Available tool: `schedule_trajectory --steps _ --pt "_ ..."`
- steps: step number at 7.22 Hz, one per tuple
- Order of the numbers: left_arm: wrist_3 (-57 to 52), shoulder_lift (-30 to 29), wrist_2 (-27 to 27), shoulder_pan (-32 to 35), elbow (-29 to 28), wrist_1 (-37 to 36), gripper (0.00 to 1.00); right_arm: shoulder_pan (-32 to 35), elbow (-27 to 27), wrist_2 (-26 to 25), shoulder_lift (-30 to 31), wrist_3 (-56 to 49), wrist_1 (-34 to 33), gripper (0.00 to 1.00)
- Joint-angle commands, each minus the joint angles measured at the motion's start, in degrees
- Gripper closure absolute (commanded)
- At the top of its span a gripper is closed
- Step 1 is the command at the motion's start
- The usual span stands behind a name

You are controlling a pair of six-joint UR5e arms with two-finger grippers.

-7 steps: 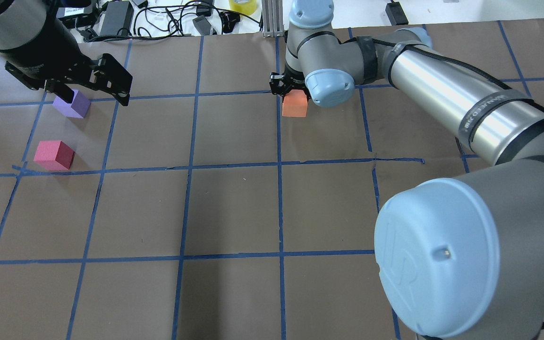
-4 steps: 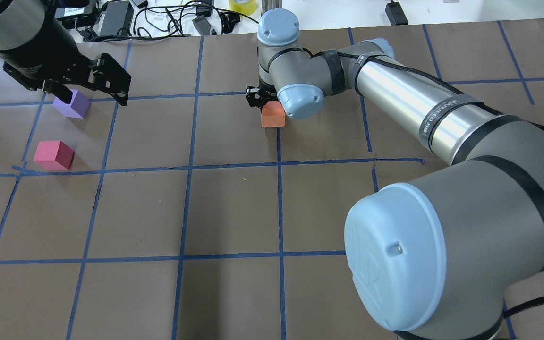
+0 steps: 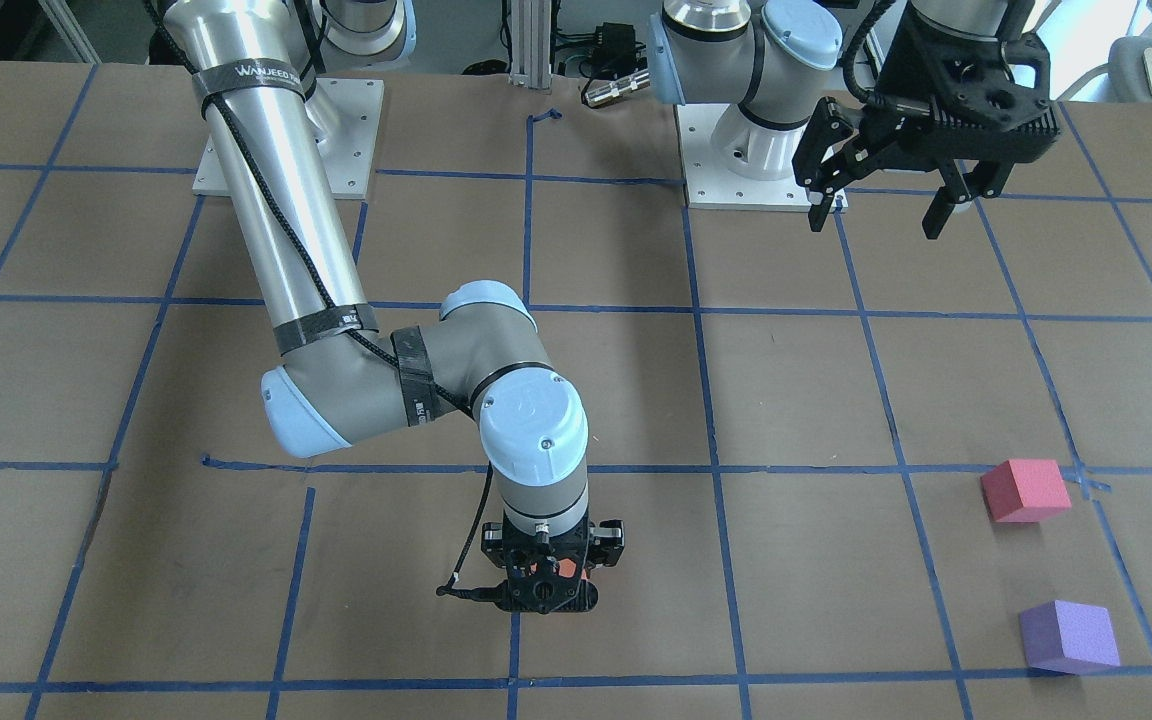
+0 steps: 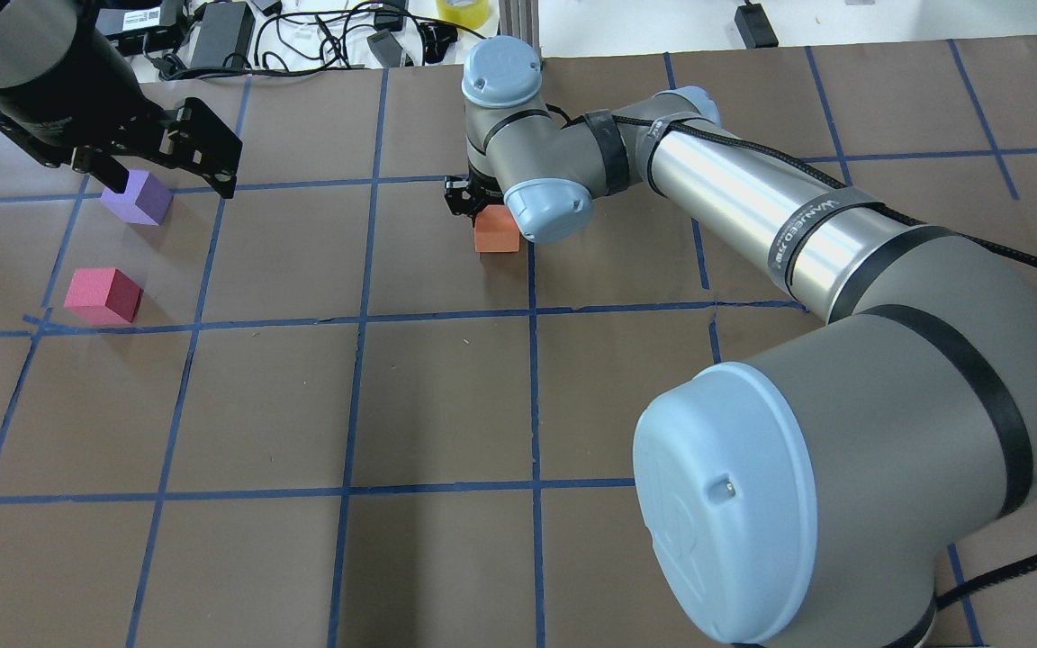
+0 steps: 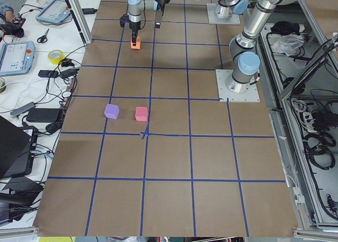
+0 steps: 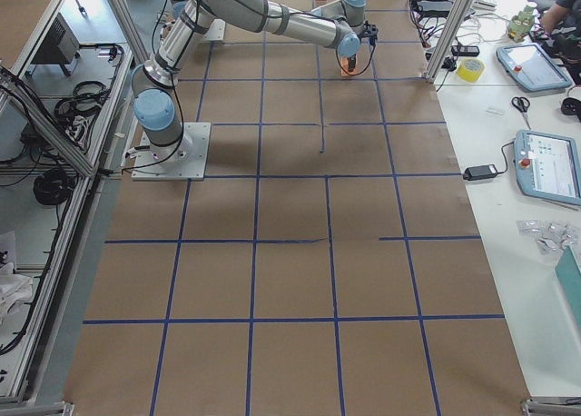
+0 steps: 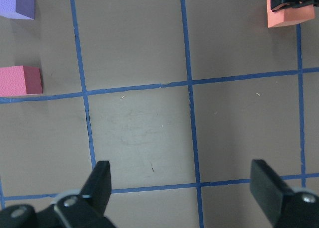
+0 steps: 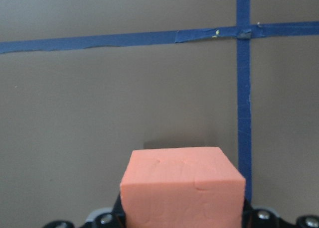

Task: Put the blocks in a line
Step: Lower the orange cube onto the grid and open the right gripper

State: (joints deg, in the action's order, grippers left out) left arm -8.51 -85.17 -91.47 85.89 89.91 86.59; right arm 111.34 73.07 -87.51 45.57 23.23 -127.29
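My right gripper [image 4: 475, 202] is opening around the orange block [image 4: 496, 235] just above the brown paper near the table's middle; the block fills the right wrist view [image 8: 182, 188]. The purple block [image 4: 138, 196] and the pinkish-red block [image 4: 103, 295] sit apart on the paper at the left, the purple one farther from me. My left gripper [image 4: 172, 184] is open and empty, raised above the table, and overlaps the purple block in the overhead view. The left wrist view shows its open fingers [image 7: 99, 183], the pinkish-red block [image 7: 20, 80] and the purple block [image 7: 17, 3].
The table is covered in brown paper with a blue tape grid [image 4: 532, 310]. Cables and power adapters [image 4: 221, 31] and a yellow tape roll [image 4: 463, 9] lie beyond the far edge. Arm bases [image 3: 766, 170] stand at my side.
My right arm has carried the orange block leftward across the blue tape line, toward the other two blocks. My left gripper has shifted slightly and stays open.
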Motion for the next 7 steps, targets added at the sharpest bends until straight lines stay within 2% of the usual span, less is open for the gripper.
schedule_trajectory --steps 1,4,6,7 --pt "0.51 -0.87 -0.46 -0.72 0.44 -2.45 0.00 0.98 0.49 0.14 -0.04 1.81 -2.70 0.00" --pt "-0.02 -2.27 -0.46 -0.72 -0.08 -2.65 0.00 0.81 -0.03 0.06 3.10 2.43 0.17 0.00" --pt "5.85 -4.99 0.06 -0.46 -0.09 -4.04 0.00 -2.34 0.84 -0.11 9.33 1.38 6.58 0.00" --pt "5.87 -7.09 0.33 0.06 -0.09 -7.62 0.00 -5.23 0.84 0.41 12.50 -0.10 12.09 0.00"
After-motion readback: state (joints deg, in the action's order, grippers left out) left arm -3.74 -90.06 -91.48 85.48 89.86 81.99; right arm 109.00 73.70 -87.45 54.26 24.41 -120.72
